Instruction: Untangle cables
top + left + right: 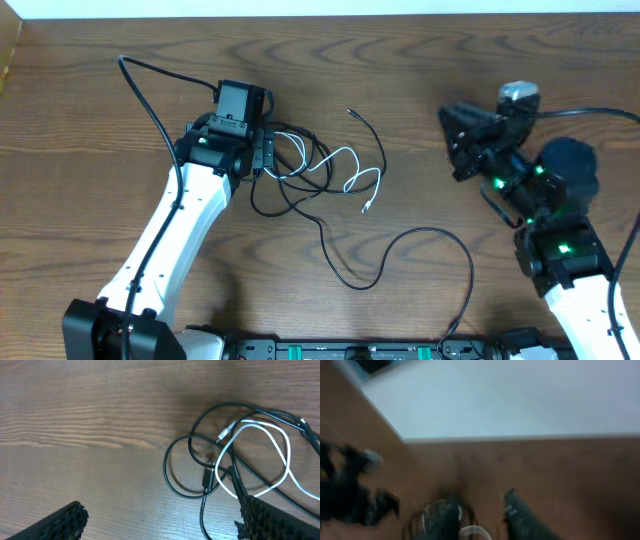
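We see the left gripper (160, 510) released, fingers (272, 520) cut off at bottom edge, beside the cables (312, 168); the blurred right gripper (482, 510) stands parted, empty.

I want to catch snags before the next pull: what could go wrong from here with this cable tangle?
The left gripper hovers wide open near the tangle, where the white cable and black cable cross. Lowering and closing there could pinch both and tighten the knot. One finger hides part of the tangle in the wrist view, so a strand may catch under it unseen.
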You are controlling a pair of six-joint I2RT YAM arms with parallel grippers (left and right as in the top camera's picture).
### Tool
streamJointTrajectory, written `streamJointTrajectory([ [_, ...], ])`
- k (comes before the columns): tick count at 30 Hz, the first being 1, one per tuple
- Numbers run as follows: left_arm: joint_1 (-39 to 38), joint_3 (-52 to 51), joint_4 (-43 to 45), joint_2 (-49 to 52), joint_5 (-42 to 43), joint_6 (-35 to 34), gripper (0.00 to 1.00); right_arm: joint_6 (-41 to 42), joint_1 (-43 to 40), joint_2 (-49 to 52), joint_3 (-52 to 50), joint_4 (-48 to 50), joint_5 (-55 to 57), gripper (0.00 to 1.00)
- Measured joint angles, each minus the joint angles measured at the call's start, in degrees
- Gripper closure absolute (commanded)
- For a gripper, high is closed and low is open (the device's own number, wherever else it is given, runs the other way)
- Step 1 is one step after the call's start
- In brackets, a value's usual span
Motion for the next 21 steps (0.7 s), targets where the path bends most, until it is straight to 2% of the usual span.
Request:
streamJointTrajectory([
  [2, 0.00, 0.00, 0.22, 0.00, 0.00, 0.00, 0.02, 0.00, 0.15, 1.70, 0.02, -2.21, -0.98, 0.07],
  [3, 0.00, 0.00, 0.28, 0.00, 0.00, 0.00, 0.01, 0.11, 0.31, 2.78, 0.02, -2.95, -1.64, 0.01],
  [11, 0.00, 0.00, 0.28, 0.00, -0.02, 0.00, 0.02, 3.13, 4.55, 14.21, 0.02, -3.56, -6.05, 0.01],
  [17, 0.00, 0.00, 0.28, 0.00, 0.00, 0.00, 0.02, 10.91, 8.96, 23.26, 0.02, -3.15, -6.97, 0.01],
  [21, 0.00, 0.00, 0.28, 0.00, 0.00, 0.00, 0.02, 18.95, 11.54, 27.67, 0.02, -3.06, -7.32, 0.01],
])
